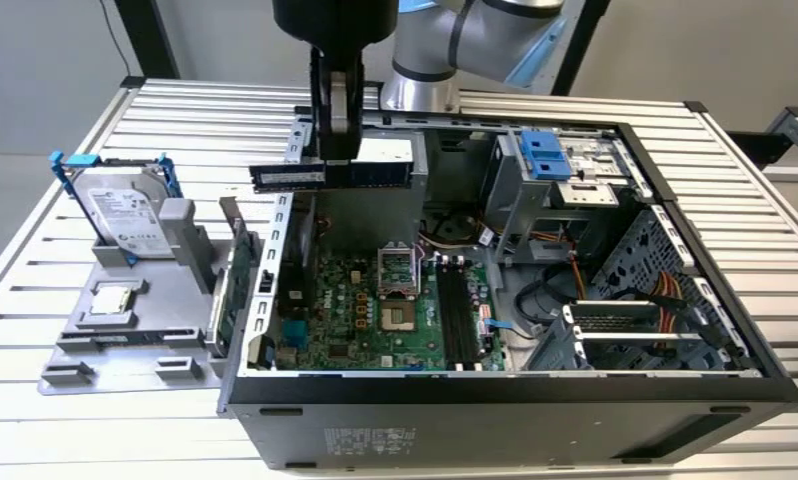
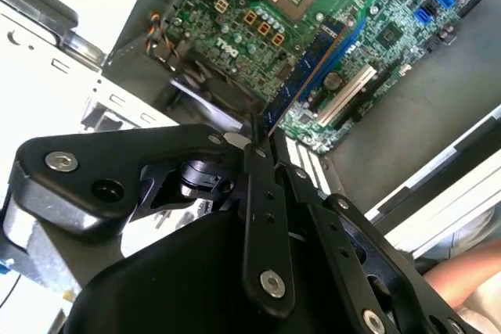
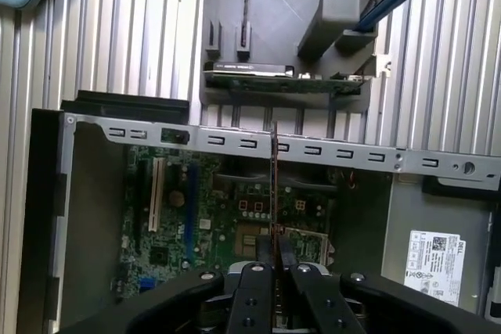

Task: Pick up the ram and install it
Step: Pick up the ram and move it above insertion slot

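In the exterior view the ram [image 1: 376, 173], a long thin dark stick, hangs level above the open computer case, over its far side. My gripper [image 1: 332, 162] is shut on the stick's middle from above. In both wrist views the ram appears edge-on: a blue strip [image 2: 313, 68] and a thin line [image 3: 274, 185] running out from my shut fingertips [image 2: 262, 140] [image 3: 274, 260]. Below lies the green motherboard [image 1: 366, 310]. Its long black slots [image 1: 458, 322] sit beside the processor socket [image 1: 395, 268], toward the exterior view's right of the held stick.
A grey fixture [image 1: 106, 345] on the exterior view's left carries a silver hard drive in a blue frame [image 1: 119, 215] and a green card with a metal bracket [image 1: 236, 270]. The case's drive cage with blue latches [image 1: 549, 155] and cable bundles [image 1: 666, 290] stand to the right. A person's arm [image 2: 462, 271] is nearby.
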